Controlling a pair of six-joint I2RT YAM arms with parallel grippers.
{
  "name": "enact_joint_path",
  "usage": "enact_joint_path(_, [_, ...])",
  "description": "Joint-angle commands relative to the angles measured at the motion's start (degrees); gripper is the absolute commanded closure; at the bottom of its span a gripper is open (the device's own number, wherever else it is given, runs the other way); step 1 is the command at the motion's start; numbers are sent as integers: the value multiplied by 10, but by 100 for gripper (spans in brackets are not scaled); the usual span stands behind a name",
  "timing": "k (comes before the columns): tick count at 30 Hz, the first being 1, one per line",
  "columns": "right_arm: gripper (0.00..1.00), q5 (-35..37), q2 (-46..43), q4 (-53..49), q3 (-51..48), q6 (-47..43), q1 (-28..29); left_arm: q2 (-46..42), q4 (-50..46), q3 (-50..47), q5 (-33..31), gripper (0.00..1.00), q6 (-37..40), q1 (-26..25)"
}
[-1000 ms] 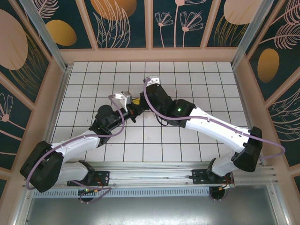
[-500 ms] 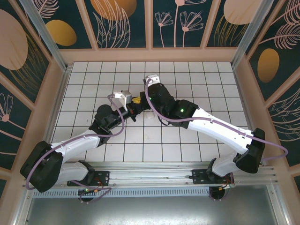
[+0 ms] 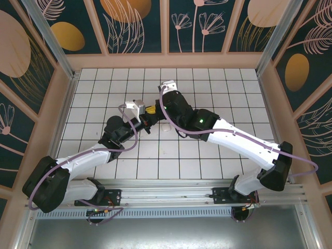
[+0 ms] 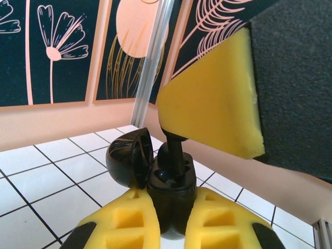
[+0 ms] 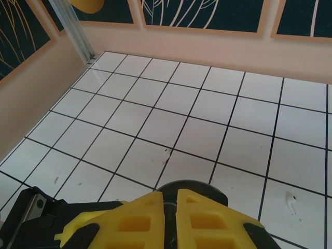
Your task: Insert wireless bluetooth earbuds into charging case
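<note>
The left claw (image 4: 171, 203), at bottom centre of the left wrist view, is clamped on a glossy black oval plastic charging case (image 4: 170, 192). The case is held upright with its hinged lid (image 4: 127, 158) thrown back to the left, judged so that the sockets are presented upward. A black stemmed earbud (image 4: 174, 150) is pinched from above by the right claw (image 5: 169, 199), whose yellow foam pad (image 4: 207, 98) is seen at upper right. The earbud's stem is entered in the case; full seating cannot be confirmed. The contents of the neighbouring socket cannot be told. A small scuff mark (image 5: 292, 203) is noted on the white tiled surface (image 5: 181, 109), lower right of the right wrist view.
</note>
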Motion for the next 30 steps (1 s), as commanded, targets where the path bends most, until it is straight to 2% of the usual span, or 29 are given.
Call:
enact_joint_path(1, [90, 17, 4, -20, 16, -1, 3, 5, 25, 6, -6, 100, 14, 2])
enact_joint_path(25, [90, -51, 13, -78, 16, 82, -17, 6, 20, 13, -8, 100, 18, 2])
enact_joint_path(30, [90, -79, 1, -61, 16, 87, -16, 10, 22, 16, -7, 100, 19, 2])
